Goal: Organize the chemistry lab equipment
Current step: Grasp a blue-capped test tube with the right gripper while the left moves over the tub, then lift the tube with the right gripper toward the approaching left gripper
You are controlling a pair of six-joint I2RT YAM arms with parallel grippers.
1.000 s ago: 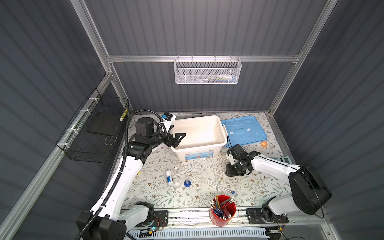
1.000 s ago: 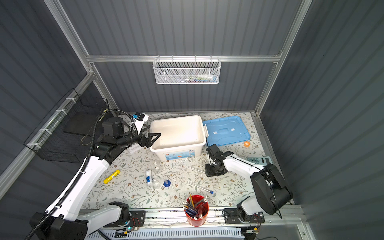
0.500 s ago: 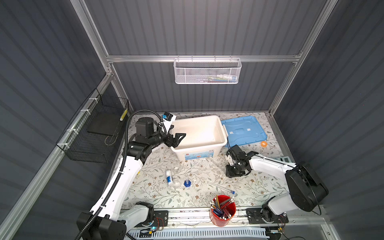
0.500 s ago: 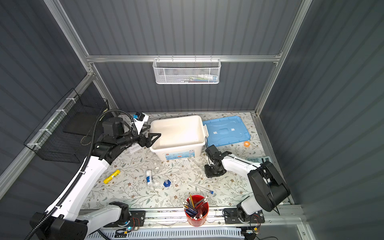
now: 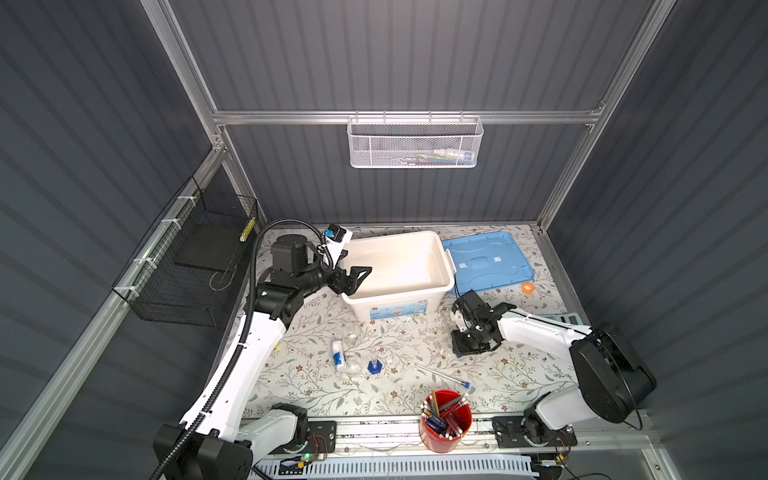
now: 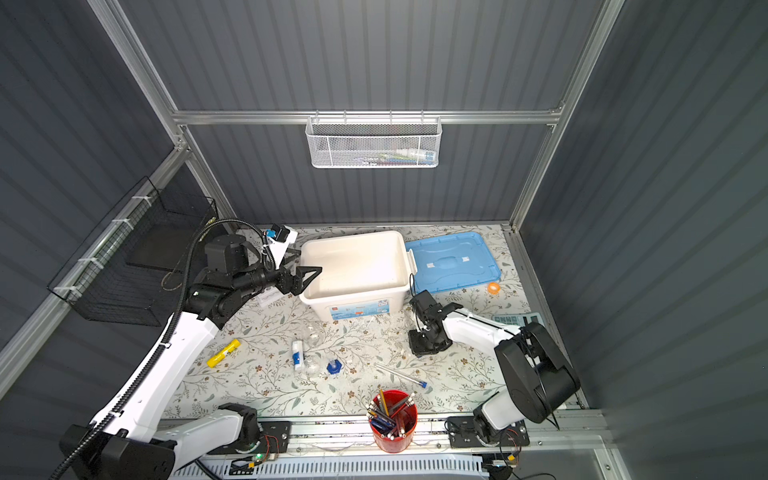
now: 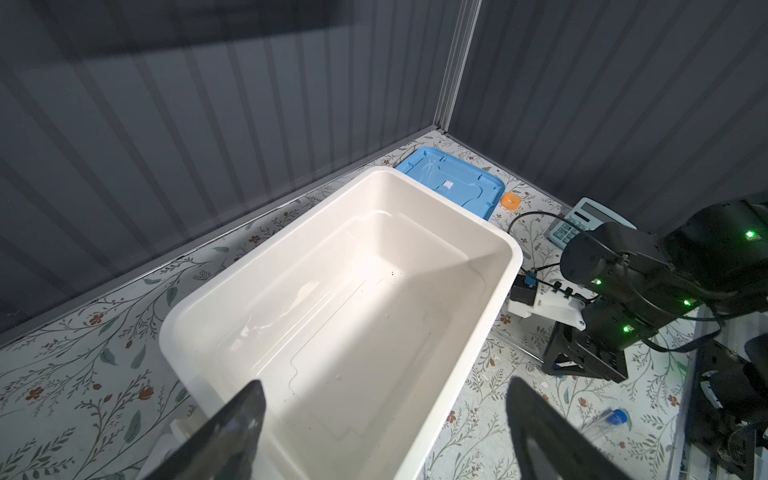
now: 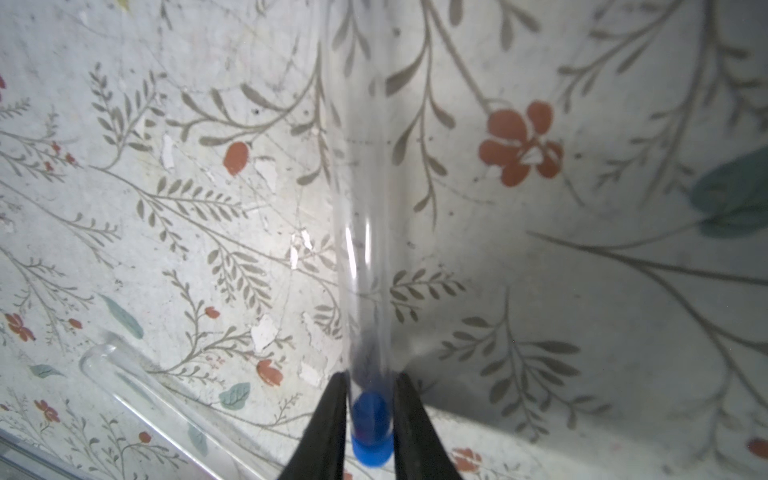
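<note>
left gripper [image 7: 386, 399]: jaws spread wide with nothing between them. It hovers over the end of the white bin [image 7: 498, 299] at the lower centre of the left wrist view.
right gripper [image 8: 370, 376]: drawn narrow, with a black finger pressed to each side of the capped tube [image 8: 361, 208], just above its blue cap [image 8: 371, 432]. In both top views it points down at the floral cloth [image 5: 299, 374], right of centre.
capped tube: clear, running from the fingers at the bottom centre of the right wrist view up to the top edge. I cannot tell whether it rests on the cloth.
second tube [image 5: 442, 374]: lies flat on the cloth, lower centre-right in a top view, between the right gripper and the red cup of pencils [image 5: 446, 422].
measuring cylinder [image 5: 375, 365]: upright on its blue hexagonal foot, centre of the cloth.
flasks [image 5: 352, 332]: two clear round ones just left of the cylinder, with a white bottle [image 5: 338, 354] beside them.
white bin: open, nothing visible inside, at the back centre of the cloth.
blue lid [image 5: 486, 262]: flat on the cloth, touching the bin's right side.
calculator [image 6: 515, 320]: at the cloth's right edge, partly behind the right arm.
yellow marker [image 6: 223, 353]: on the cloth at the left, beside the left arm.
</note>
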